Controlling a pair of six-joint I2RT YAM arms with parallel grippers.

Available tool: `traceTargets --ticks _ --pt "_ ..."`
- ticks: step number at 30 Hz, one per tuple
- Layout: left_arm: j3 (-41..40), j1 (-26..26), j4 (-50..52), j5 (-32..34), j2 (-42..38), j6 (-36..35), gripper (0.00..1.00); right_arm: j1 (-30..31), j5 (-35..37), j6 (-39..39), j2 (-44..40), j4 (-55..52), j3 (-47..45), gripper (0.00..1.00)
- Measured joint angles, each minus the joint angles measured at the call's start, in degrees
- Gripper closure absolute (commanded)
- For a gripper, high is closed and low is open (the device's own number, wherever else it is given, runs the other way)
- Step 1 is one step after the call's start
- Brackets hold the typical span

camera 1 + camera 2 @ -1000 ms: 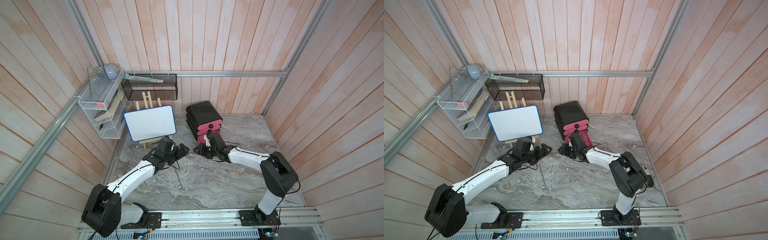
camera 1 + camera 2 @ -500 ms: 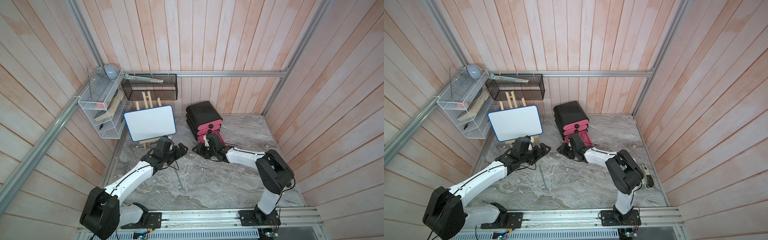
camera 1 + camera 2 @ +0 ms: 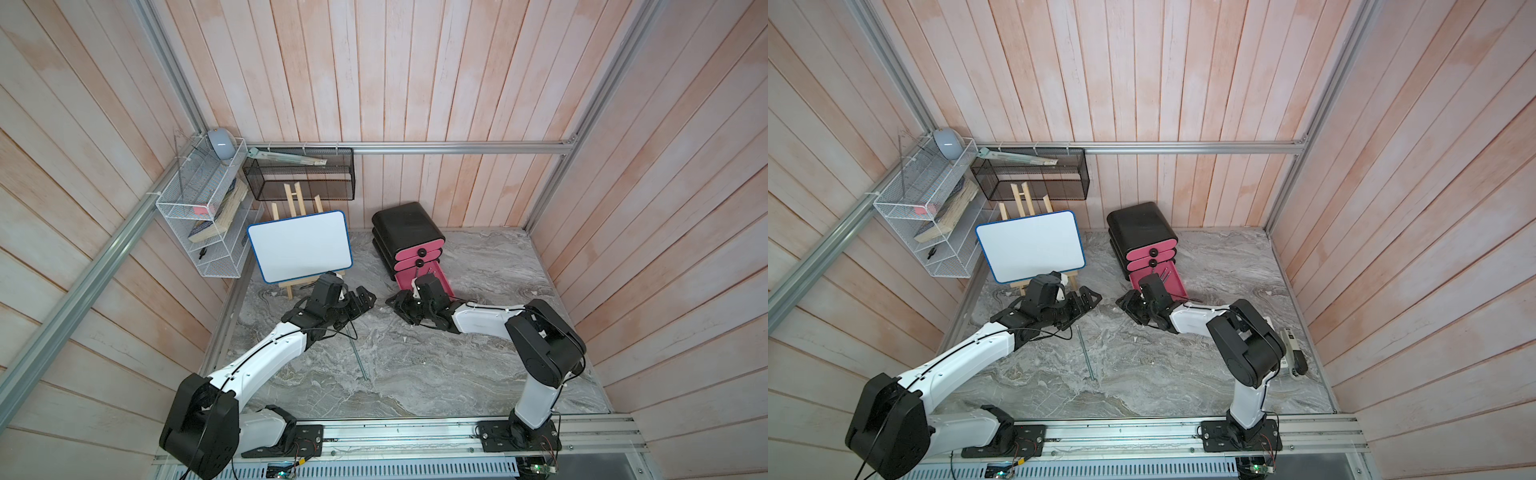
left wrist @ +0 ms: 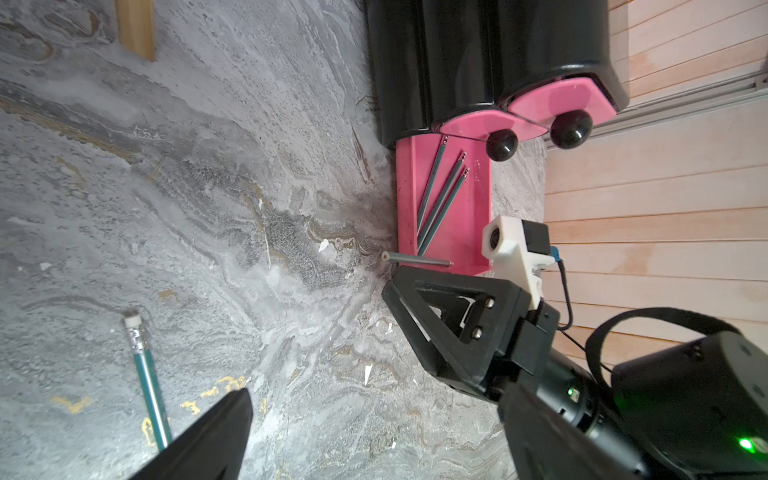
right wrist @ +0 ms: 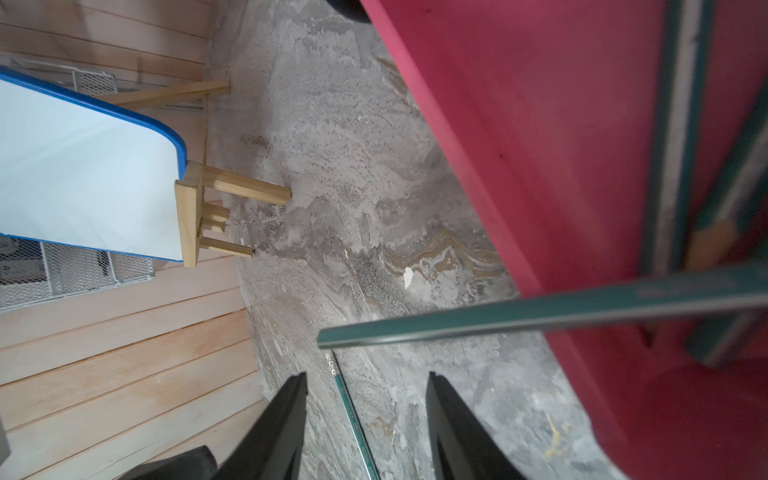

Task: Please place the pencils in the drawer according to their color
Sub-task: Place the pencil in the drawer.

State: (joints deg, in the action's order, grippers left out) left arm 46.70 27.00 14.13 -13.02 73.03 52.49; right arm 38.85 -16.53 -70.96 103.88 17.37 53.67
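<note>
The drawer cabinet (image 3: 407, 226) is black with pink fronts, and its lowest drawer (image 4: 469, 216) is pulled out. Three teal pencils (image 4: 440, 195) lie inside it. Another teal pencil (image 4: 415, 261) rests across the drawer's side wall, one end sticking out over the table. My right gripper (image 5: 368, 399) hovers beside that wall, open and empty, just off this pencil's free end (image 5: 457, 324). One more teal pencil (image 3: 360, 359) lies on the table in both top views. My left gripper (image 3: 368, 297) is open, facing the right gripper (image 3: 395, 302), and holds nothing.
A whiteboard (image 3: 301, 245) on a wooden easel stands left of the cabinet. A white wire shelf (image 3: 199, 232) and a black mesh basket (image 3: 299, 178) hang on the walls behind. A small white and black tool (image 3: 1291, 353) lies at the table's right edge.
The right arm's elbow has swung slightly left. Both grippers stay almost where they were, jaws unchanged.
</note>
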Motion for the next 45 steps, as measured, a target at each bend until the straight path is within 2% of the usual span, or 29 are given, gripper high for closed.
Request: traceTargets --ticks 12,18,29,34,45 --pt "-0.55 0.0 0.0 0.0 -0.42 0.0 0.0 -0.83 1.31 -8.7 2.01 7.26 -1.05 0.5" --pt "-0.81 0.0 -0.02 -0.02 -0.42 -0.24 0.0 -1.07 2.54 -13.35 3.65 10.75 -1.46 0.53" --pt "-0.83 0.0 -0.04 -0.02 -0.61 -0.42 0.0 -1.14 3.19 -17.66 5.27 14.34 -3.04 0.88" --pt "-0.83 0.0 -0.04 -0.02 -0.61 -0.42 0.0 -1.14 3.1 -17.81 4.9 15.23 -4.24 0.98" --pt "-0.83 0.0 -0.04 0.0 -0.61 -0.39 0.0 -1.14 1.62 -18.82 0.66 15.61 -6.99 1.0"
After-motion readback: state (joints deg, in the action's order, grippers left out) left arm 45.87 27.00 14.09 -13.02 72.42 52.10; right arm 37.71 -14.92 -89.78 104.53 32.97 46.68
